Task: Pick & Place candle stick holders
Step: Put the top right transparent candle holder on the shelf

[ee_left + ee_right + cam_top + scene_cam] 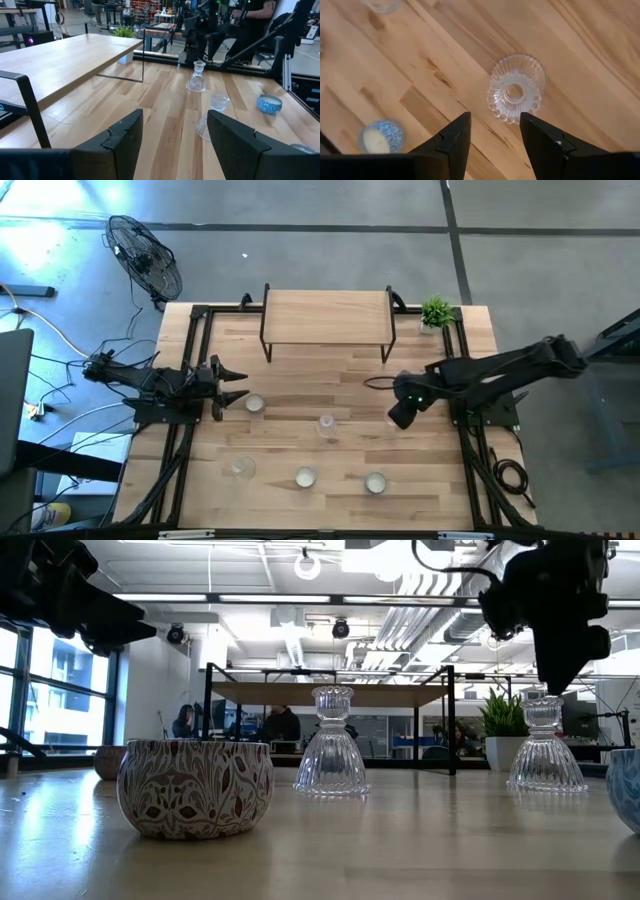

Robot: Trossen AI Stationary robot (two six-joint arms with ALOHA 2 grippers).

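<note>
The room was bright. Ceiling lights shone white, and the window glowed. The table was shiny. The near patterned cup looked sharp.

Looks straight down from far overhead in the high view, taking in the whole table and both arms; sits at tabletop height in the low view, facing level across toward the shelf and the room, very near a patterned cup. Peers forward low over the wood in the left wrist view; stares almost straight down, close, in the right wrist view. Shares one glass holder across both wrist views.
</note>
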